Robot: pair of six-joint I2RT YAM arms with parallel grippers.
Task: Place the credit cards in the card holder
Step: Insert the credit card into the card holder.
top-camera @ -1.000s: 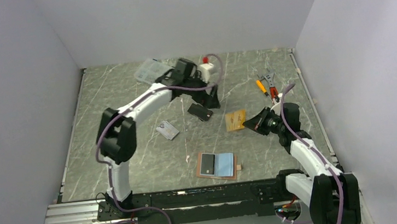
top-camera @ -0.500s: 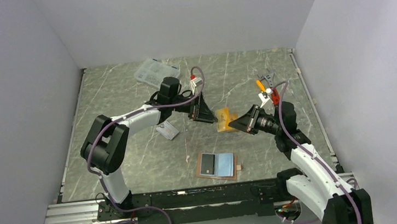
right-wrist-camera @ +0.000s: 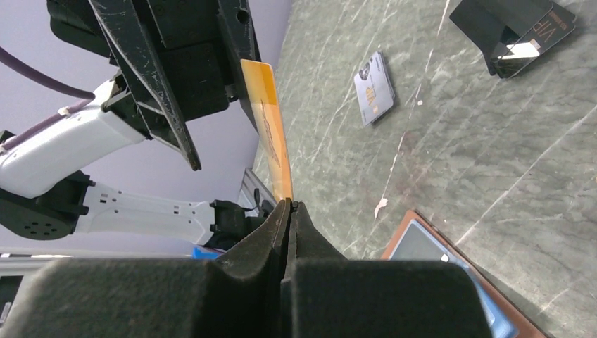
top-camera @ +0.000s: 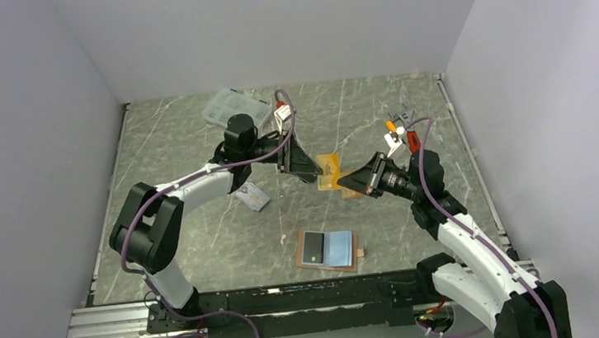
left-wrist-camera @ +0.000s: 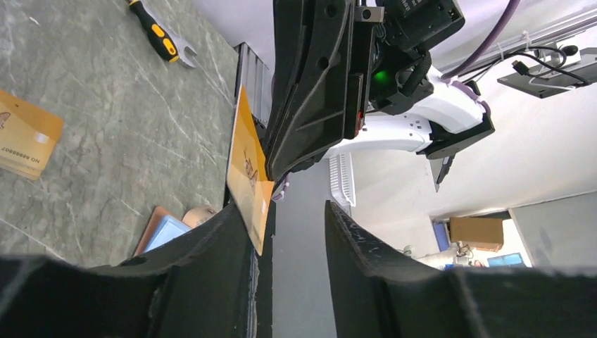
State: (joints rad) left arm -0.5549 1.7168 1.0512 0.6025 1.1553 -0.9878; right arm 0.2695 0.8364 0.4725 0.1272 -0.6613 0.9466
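An orange-gold credit card [top-camera: 329,170] stands on edge in the air above the table's middle. My right gripper [top-camera: 353,182] is shut on its near edge [right-wrist-camera: 290,203]. My left gripper [top-camera: 304,167] is open around the card's other end [left-wrist-camera: 248,169]; the card leans on one finger and a gap [left-wrist-camera: 283,206] separates it from the other finger. The silver-grey card [top-camera: 253,196] lies flat on the table, also seen from the right wrist [right-wrist-camera: 373,88]. A black card [right-wrist-camera: 521,32] lies further back. The card holder [top-camera: 329,251] lies open near the front edge.
A clear plastic compartment box [top-camera: 232,105] sits at the back left. A screwdriver and wrenches [top-camera: 400,126] lie at the back right. A second flat orange piece [left-wrist-camera: 21,144] lies on the table under the raised card. Grey walls enclose the table.
The right gripper has lifted the orange-gold card off the table and carried it left. The left arm swung from the back towards it, and its jaws have narrowed around the card.
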